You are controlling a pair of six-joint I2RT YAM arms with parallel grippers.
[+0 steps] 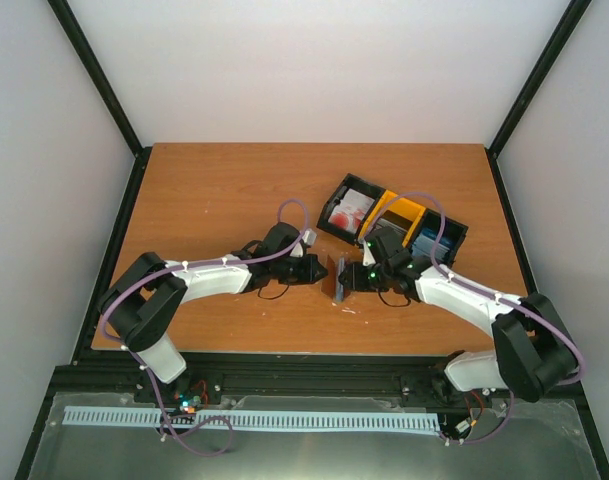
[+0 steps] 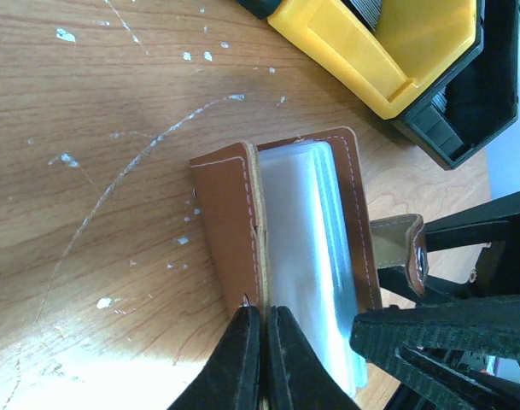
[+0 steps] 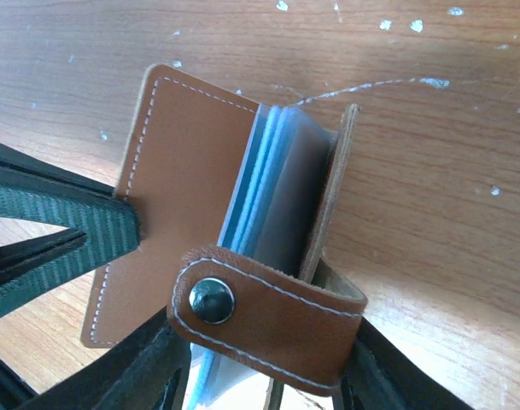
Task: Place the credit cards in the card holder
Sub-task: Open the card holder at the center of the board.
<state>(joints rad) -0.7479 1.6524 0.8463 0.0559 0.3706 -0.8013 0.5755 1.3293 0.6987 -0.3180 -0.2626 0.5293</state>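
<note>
Left claw [image 2: 261, 318]: my two fingers are pinched nearly together on the edge of one brown cover of the card holder [image 2: 285, 222]. The leather sits between the tips.

Right claw [image 3: 264, 359]: my fingers are spread apart on the opposite side of the card holder. They straddle its snap tab [image 3: 260, 316], one finger at each end of the strap. I cannot tell whether they press on it.

Card holder: it is held between my two claws, over the table [image 2: 114, 171]. It is open, and its pale blue-grey sleeves [image 3: 268, 188] are fanned between the two covers. The tab hangs loose from the cover on my right claw's side, with its metal stud facing outward.

Beyond the card holder, on the far right: a row of three bins lies at a slant.
- The yellow bin [image 1: 399, 213] is in the middle.
- The black bin [image 1: 329, 212] on its left holds white-and-red credit cards [image 1: 352, 208].
- The black bin on its right holds blue ones.

All bins are apart from the card holder.
</note>
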